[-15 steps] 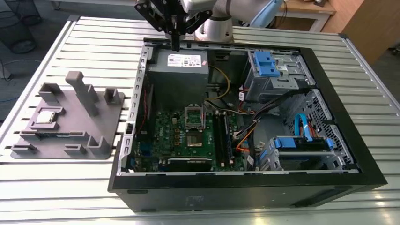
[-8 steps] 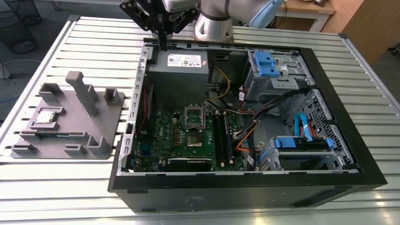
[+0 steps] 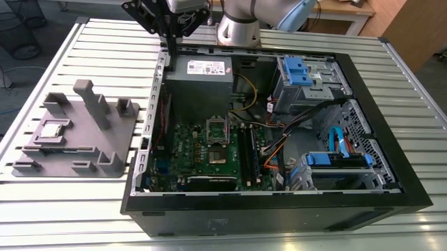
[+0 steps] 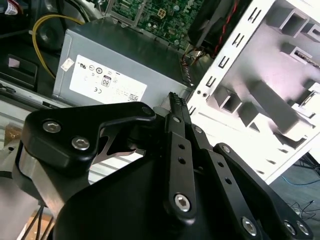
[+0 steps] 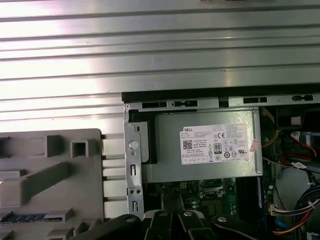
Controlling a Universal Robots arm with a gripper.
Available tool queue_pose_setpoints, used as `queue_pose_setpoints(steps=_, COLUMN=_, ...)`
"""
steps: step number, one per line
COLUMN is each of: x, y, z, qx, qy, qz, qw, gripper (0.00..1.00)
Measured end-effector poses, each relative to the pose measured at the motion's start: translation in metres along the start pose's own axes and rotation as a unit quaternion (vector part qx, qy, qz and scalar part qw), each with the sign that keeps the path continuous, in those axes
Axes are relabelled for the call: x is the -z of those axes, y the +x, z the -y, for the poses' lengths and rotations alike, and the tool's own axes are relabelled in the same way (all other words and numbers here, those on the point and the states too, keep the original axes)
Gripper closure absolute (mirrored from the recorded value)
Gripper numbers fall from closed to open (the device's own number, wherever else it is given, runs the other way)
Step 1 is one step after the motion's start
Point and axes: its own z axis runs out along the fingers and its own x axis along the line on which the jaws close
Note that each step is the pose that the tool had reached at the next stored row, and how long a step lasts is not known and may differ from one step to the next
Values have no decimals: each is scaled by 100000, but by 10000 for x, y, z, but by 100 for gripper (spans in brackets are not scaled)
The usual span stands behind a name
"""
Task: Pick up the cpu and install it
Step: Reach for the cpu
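Observation:
The cpu [image 3: 54,130], a small silvery square chip, lies in a recess of the grey plastic holder [image 3: 104,157] on the exterior view's left, outside the computer case. On the green motherboard [image 3: 188,151] in the open case sits the metal-framed socket [image 3: 217,137]. My black gripper [image 3: 170,37] hangs high above the case's rear left corner, far from the cpu and over the grey power supply [image 3: 199,73]. Its fingers stand together, shut on nothing, in both wrist views [image 4: 175,100] [image 5: 175,217]. The first wrist view has the power supply [image 5: 210,150] and part of the holder [image 5: 50,170] below me.
The black case wall [image 3: 279,206] rims the open case on three sides. Blue drive cages [image 3: 300,73] and bundled cables [image 3: 279,136] fill the case's right half. The slatted metal table [image 3: 84,52] lies bare around the holder. The arm's base [image 3: 237,26] stands behind the case.

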Motion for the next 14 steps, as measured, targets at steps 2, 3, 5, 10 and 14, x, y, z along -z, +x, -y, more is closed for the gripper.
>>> queue_pose_setpoints(steps=2, x=1, y=31, z=2, qx=-7, qy=-1, qz=1, qw=100000, gripper=89)
queue_pose_setpoints(steps=3, x=1, y=46, z=3, qx=-7, qy=-1, qz=2, qw=100000, gripper=89)
queue_pose_setpoints(steps=5, x=1, y=67, z=5, qx=-7, qy=-3, qz=2, qw=100000, gripper=89)
queue_pose_setpoints(steps=10, x=2, y=85, z=6, qx=1, qy=3, qz=-2, qw=100000, gripper=89)
queue_pose_setpoints(steps=14, x=2, y=86, z=6, qx=-4, qy=-1, qz=1, qw=100000, gripper=89)
